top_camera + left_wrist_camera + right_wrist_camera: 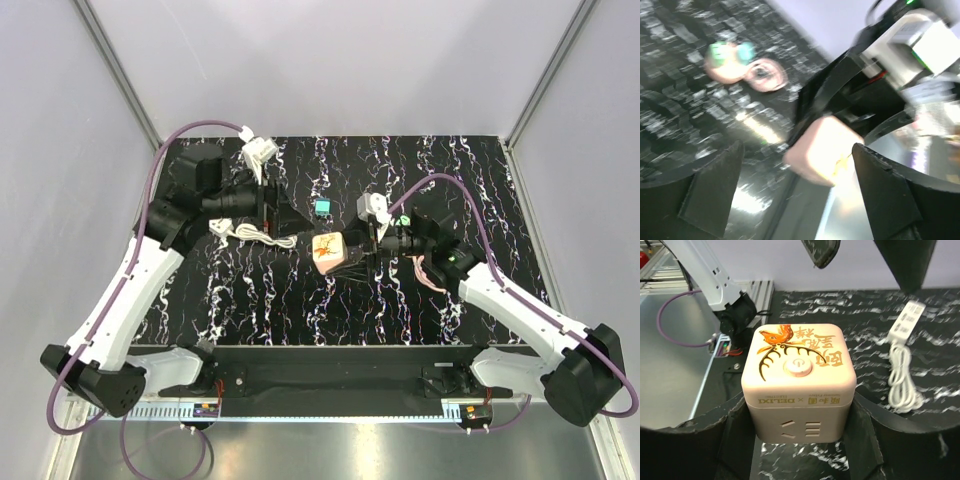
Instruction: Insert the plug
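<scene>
A pale pink cube socket (327,252) with an orange butterfly print and a round button is held above the black marbled mat. My right gripper (347,256) is shut on it; in the right wrist view its fingers (867,440) press both sides of the cube (799,375), slots facing the camera. A white plug with a coiled white cable (250,235) lies to the cube's left in the top view, but to its right in the right wrist view (902,355). My left gripper (283,218) is open and empty above that cable. In the blurred left wrist view the cube (825,150) lies beyond the gap between its fingers (715,195).
A small teal block (322,208) lies behind the cube. A pink coiled cable (430,272) lies under my right arm; it also shows blurred in the left wrist view (762,75). The mat's near edge meets a black rail (330,372) holding the arm bases.
</scene>
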Robot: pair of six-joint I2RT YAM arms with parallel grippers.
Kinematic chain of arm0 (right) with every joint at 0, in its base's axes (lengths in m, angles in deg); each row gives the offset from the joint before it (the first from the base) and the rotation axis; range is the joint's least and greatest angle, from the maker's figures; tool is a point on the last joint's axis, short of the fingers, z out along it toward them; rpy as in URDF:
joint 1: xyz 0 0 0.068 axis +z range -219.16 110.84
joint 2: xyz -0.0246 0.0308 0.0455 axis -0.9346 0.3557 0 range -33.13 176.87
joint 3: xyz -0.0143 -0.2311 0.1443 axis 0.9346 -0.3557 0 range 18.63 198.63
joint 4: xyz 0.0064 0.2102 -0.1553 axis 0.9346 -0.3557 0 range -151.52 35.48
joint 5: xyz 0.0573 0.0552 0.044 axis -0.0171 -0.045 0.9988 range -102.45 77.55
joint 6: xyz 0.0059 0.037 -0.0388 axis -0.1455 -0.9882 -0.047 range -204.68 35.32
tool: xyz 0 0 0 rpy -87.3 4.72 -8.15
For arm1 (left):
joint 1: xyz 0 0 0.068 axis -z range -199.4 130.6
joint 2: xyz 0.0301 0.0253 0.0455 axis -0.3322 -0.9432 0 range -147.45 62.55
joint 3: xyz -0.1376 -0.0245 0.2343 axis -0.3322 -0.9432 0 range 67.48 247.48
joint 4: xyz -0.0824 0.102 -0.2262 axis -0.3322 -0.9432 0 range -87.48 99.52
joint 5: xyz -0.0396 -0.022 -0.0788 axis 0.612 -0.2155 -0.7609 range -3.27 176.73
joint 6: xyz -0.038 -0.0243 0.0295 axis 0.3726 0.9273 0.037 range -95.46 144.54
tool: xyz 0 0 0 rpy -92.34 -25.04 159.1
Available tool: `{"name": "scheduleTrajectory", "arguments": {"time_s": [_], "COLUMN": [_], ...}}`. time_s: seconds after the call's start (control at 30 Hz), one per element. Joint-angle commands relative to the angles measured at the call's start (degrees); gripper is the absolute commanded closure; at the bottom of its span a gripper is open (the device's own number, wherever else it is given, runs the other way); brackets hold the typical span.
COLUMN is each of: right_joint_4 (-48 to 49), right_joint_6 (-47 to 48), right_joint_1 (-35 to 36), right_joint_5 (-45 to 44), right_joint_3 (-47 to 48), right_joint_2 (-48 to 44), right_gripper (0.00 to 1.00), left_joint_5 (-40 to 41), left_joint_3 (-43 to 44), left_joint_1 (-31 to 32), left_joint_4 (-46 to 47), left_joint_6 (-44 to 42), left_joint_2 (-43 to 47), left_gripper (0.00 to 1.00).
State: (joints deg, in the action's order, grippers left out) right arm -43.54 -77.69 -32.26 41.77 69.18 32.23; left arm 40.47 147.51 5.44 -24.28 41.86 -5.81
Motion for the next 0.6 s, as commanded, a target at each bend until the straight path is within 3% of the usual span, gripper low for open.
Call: {"name": "scheduleTrajectory", "arguments": {"time_s": [0.0, 0.13, 0.23, 0.33, 0.57], "right_joint_4": [-7.4, -7.8, -7.6, -7.3, -3.6], "right_joint_6": [-2.7, -5.0, -6.3, -6.6, -8.7], "right_joint_1": [0.0, 0.0, 0.0, 0.0, 0.1], "right_joint_5": [0.4, 4.3, 6.6, 8.3, 10.2], "right_joint_3": [1.8, 1.7, 1.6, 1.3, -0.7], "right_joint_2": [-1.1, 0.3, 1.6, 2.7, 1.4], "right_gripper": [1.0, 1.0, 1.0, 1.0, 1.0], "left_joint_5": [11.0, 19.3, 17.4, 12.6, 11.4], "left_joint_3": [2.6, 1.8, 0.9, 2.1, 3.7], "left_joint_1": [1.7, 12.4, 17.2, 17.7, 17.8], "left_joint_4": [-15.7, -19.1, -18.6, -18.0, -19.8], "left_joint_6": [-15.0, -25.6, -34.4, -34.9, -34.8], "left_joint_2": [0.1, 0.3, 2.8, 2.3, -2.7], "left_gripper": [0.1, 0.25, 0.21, 0.21, 0.15]}}
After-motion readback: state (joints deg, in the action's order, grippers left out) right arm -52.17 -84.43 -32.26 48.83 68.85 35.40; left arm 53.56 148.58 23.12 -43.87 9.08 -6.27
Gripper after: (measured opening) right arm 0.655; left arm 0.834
